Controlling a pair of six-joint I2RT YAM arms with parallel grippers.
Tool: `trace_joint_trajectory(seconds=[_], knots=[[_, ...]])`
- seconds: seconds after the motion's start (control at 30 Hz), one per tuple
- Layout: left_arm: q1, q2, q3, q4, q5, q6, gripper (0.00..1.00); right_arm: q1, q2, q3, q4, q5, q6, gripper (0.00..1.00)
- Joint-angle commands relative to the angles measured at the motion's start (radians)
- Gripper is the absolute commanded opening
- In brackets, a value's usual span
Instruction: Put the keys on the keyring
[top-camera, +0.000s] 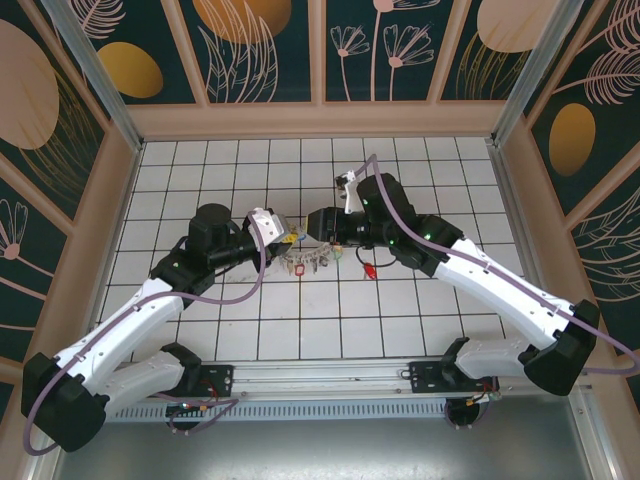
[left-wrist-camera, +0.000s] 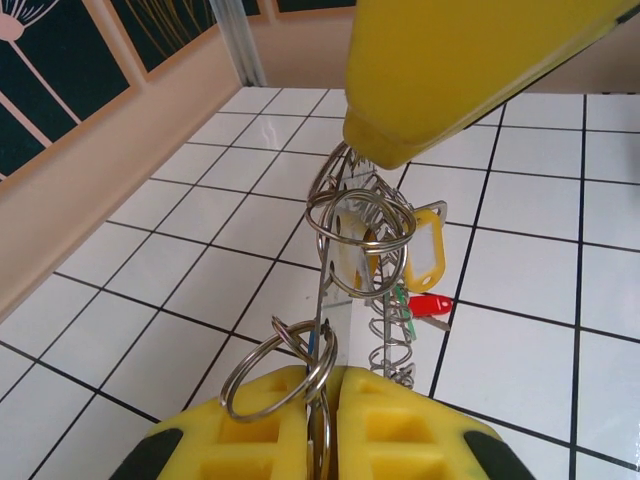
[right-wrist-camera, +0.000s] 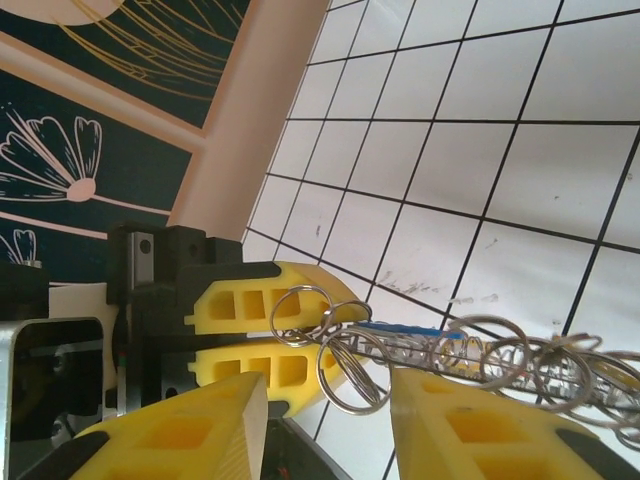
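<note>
Near the middle of the top view, your left gripper (top-camera: 283, 232) is pinched tight on the keyring (top-camera: 303, 258), held between both arms. Your right gripper (right-wrist-camera: 330, 400) has its fingers apart. A yellow-headed key (left-wrist-camera: 425, 258) and a red-headed key (left-wrist-camera: 430, 303) show right of centre in the left wrist view.

Left fingers (left-wrist-camera: 250, 440) are cut by the lower edge, the right finger (left-wrist-camera: 450, 70) by the upper. From above, the keys (top-camera: 305, 260) are too small to count; in the right wrist view, rings (right-wrist-camera: 560, 365) run off the right edge.
</note>
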Motion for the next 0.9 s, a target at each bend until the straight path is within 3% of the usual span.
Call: trace_joint_trajectory(seconds=[0.0, 0.23, 0.33, 0.5, 0.63, 0.87], knots=[[-0.005, -0.004, 0.05, 0.063, 0.037, -0.029, 0.0, -0.005, -0.009, -0.015, 0.035, -0.039, 0.014, 0.38], [-0.005, -0.008, 0.047, 0.051, -0.009, -0.063, 0.0, 0.0, -0.052, -0.043, 0.013, 0.0, 0.013, 0.37], [-0.004, 0.013, 0.065, 0.011, -0.016, -0.068, 0.0, 0.031, -0.049, -0.003, -0.079, 0.086, -0.051, 0.36], [-0.004, 0.036, 0.082, -0.018, -0.021, -0.092, 0.0, 0.091, 0.028, 0.128, -0.248, 0.257, -0.192, 0.33], [-0.004, 0.06, 0.108, -0.065, -0.007, -0.097, 0.0, 0.141, 0.119, 0.249, -0.358, 0.379, -0.275, 0.38], [-0.005, 0.09, 0.135, -0.124, 0.044, -0.102, 0.0, 0.169, 0.216, 0.362, -0.477, 0.481, -0.41, 0.36]])
